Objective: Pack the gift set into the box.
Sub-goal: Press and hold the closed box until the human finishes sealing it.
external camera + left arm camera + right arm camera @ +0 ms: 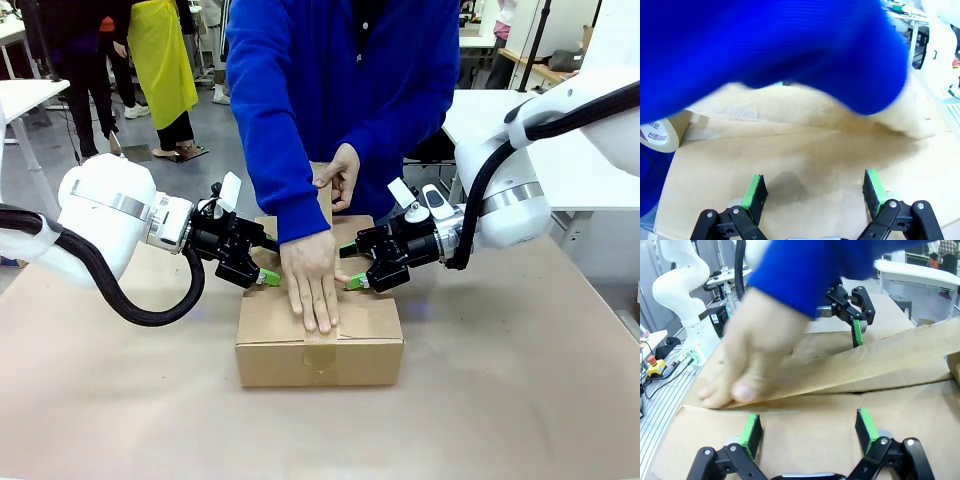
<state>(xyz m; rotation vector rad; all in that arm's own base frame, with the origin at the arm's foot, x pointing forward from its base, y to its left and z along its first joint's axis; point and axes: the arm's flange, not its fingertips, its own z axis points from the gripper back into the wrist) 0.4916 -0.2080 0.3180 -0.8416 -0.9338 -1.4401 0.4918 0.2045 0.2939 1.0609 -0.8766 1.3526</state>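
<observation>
The brown cardboard box (368, 318) lies with its flaps folded down in the middle of the table; the gift set is hidden. A person's hand (312, 280) presses brown tape (320, 352) along the top seam, and the other hand holds the tape roll (326, 185) at the box's far edge. My left gripper (266, 260) is open, its green pads resting on the box's left top (790, 165). My right gripper (350, 266) is open on the right top (805, 415). In the wrist views, the left gripper (813, 192) and right gripper (810, 430) hold nothing.
The tan table (520, 400) has free room in front of and beside the box. The person's blue sleeve (765, 45) hangs over the left gripper. White tables (25, 98) and other people stand behind. A red emergency button (654, 365) sits off the table edge.
</observation>
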